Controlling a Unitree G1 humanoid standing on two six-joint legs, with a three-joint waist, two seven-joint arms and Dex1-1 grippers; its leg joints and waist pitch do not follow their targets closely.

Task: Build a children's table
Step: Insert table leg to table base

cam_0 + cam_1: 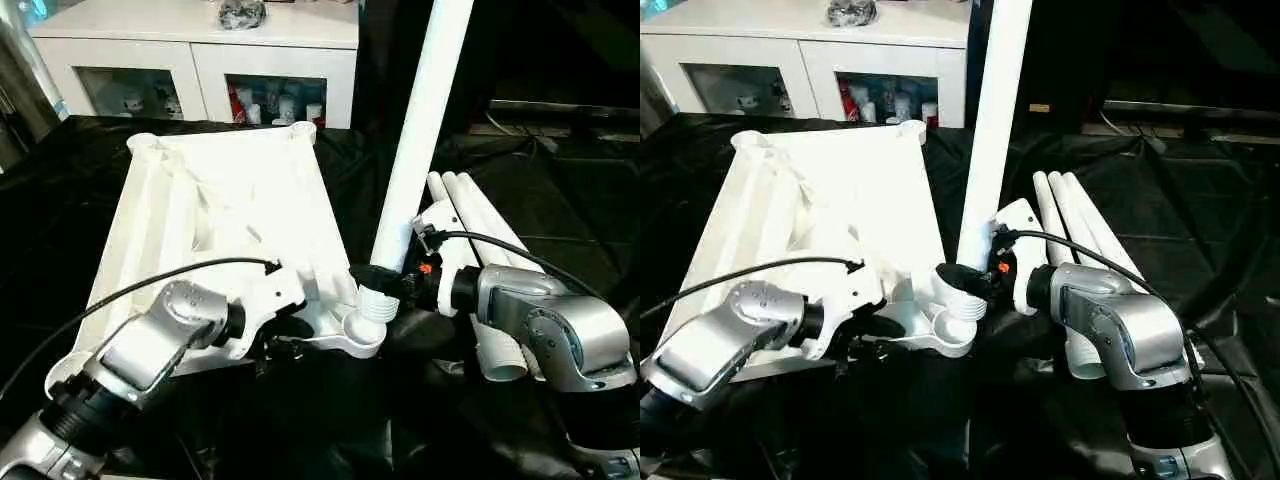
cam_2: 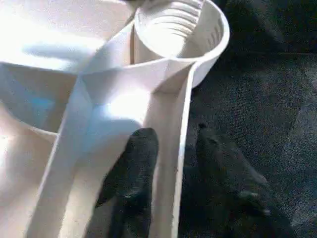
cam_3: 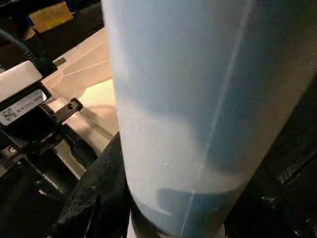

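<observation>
On the black cloth lies the table top, ribbed underside up, its far end toward a white cabinet with glass doors. At the near right corner socket a long white leg stands nearly upright, leaning a little to the right, its ribbed foot at the socket's mouth. The right gripper pinches this leg just above the foot, black fingers wrapped on either side; its own wrist camera adds only the close tube surface and one dark finger pressed against it, with the left arm's hardware beyond. Three more legs lie side by side on the cloth, just beyond the right forearm. The left gripper sits at the top's near edge beside that socket, but the head views hide its fingertips under the wrist. The left wrist view fills this in: one black finger lies inside the rim wall, the other outside on the cloth side, straddling the thin wall and narrowly spread, and whether they actually clamp it I cannot tell.
</observation>
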